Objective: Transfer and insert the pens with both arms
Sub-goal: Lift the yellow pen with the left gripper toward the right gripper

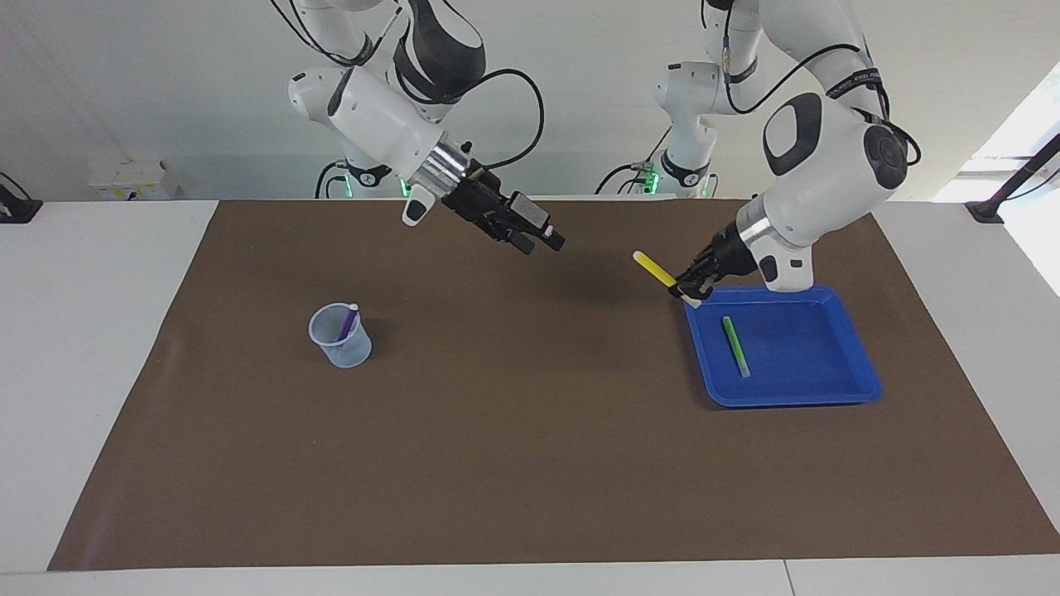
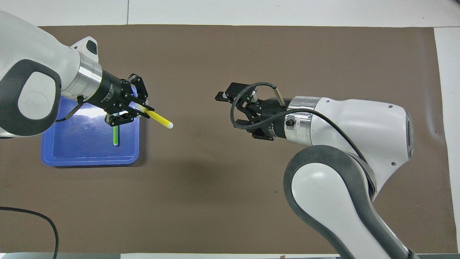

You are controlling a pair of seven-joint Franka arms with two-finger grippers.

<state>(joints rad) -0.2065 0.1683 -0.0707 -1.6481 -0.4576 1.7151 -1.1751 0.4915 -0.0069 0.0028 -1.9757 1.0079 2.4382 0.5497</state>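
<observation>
Yellow pen (image 1: 654, 268) clamped in left gripper (image 1: 694, 288), over blue tray (image 1: 795, 389) rim | right gripper (image 1: 538, 238) waits open mid-table | advice: present free end level, release only once gripped.

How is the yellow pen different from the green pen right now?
The yellow pen is up in the air, pinched in the left gripper over the edge of the blue tray; the green pen lies flat in the tray. The yellow pen points toward the open right gripper; nothing touches the green pen. Both are thin marker pens with a pale end.
</observation>
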